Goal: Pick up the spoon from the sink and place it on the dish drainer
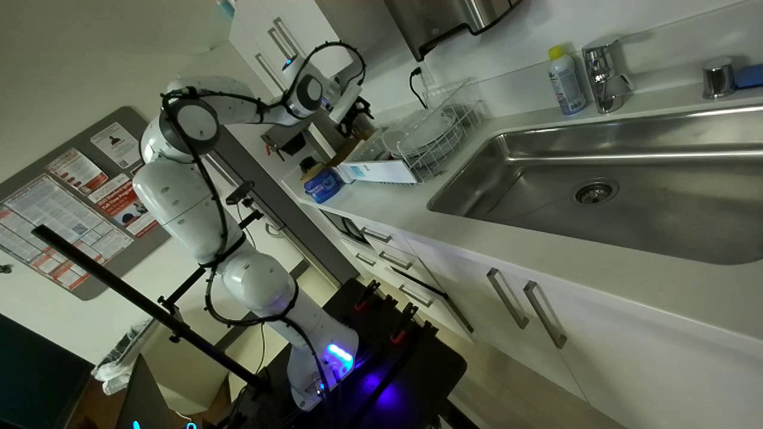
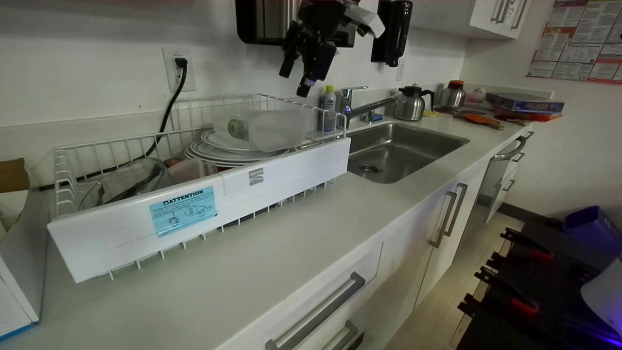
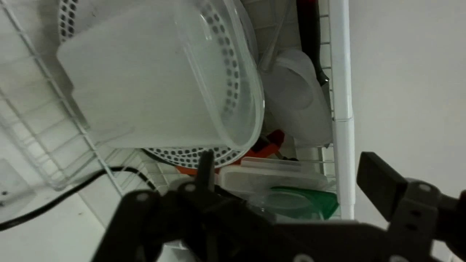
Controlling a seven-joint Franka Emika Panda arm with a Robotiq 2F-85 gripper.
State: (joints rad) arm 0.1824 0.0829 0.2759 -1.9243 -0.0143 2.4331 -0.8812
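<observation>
The steel sink (image 1: 530, 205) with its round drain and chrome tap shows in both exterior views (image 2: 413, 148). I see no spoon in the visible part of the basin. The wire dish drainer (image 1: 441, 156) stands on the counter beside the sink, full of dishes; it also shows in an exterior view (image 2: 63, 182) and in the wrist view (image 3: 84, 134). A thin clear handle (image 3: 275, 45) lies in it; I cannot tell if it is a spoon. My gripper (image 2: 294, 80) hangs above the drainer. In the wrist view its fingers (image 3: 294, 174) are wide apart with nothing between them.
A white panel (image 2: 282, 172) with a blue label runs along the drainer's front. A clear plastic tub (image 3: 145, 83) lies on stacked plates in it. A spray bottle (image 1: 566, 83) and tap (image 1: 602, 77) stand behind the sink. A blue jar (image 1: 322, 183) stands near the drainer.
</observation>
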